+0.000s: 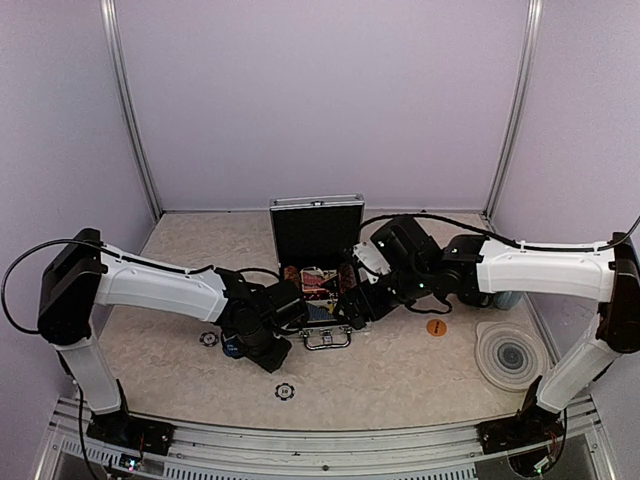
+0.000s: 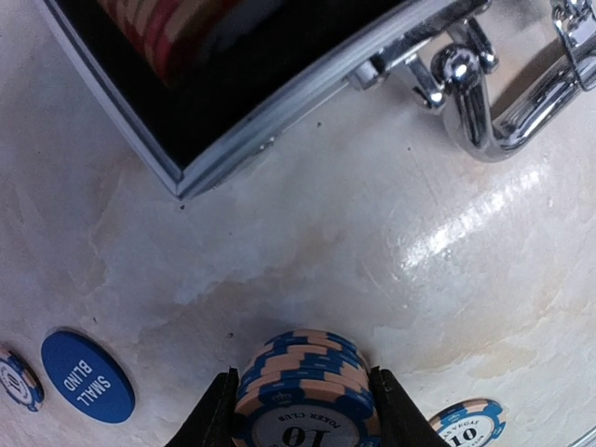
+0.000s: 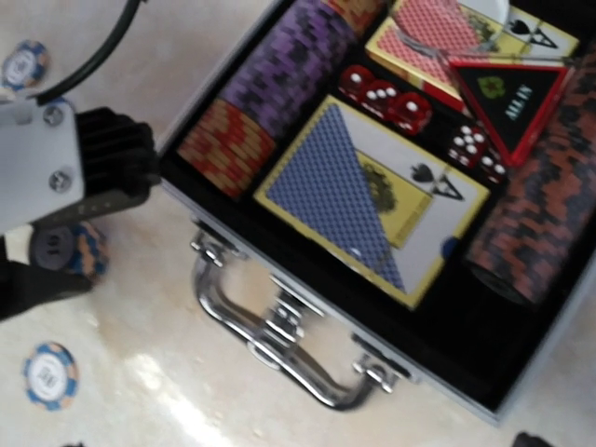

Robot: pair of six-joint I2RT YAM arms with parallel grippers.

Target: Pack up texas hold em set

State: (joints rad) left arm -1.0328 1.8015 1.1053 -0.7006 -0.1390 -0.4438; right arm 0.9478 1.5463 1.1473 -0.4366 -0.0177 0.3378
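The silver case [image 1: 316, 205] of the texas hold em set stands open at mid-table. Its black tray [image 3: 521, 358] holds purple chips [image 3: 289, 56], red-black chips [image 3: 531, 223], a blue deck [image 3: 372, 196], a red deck [image 3: 438, 37], red dice [image 3: 386, 98] and a black triangle [image 3: 512, 93]. My left gripper [image 2: 303, 410] is shut on a short stack of blue-and-peach chips [image 2: 303, 377], low over the table just left of the case's front corner [image 2: 182, 182]. My right gripper [image 1: 352, 305] hovers open over the case's front edge, with nothing between its fingers.
Around the left gripper lie a blue "small blind" button [image 2: 87, 376] and loose blue chips [image 2: 468, 424] [image 2: 17, 379]. Dark chips [image 1: 209, 339] [image 1: 284, 391] sit near the front. An orange button [image 1: 436, 327], a grey coaster [image 1: 510, 355] and a pale-blue mug [image 1: 503, 298] are to the right. The chrome handle [image 3: 270, 335] juts forward.
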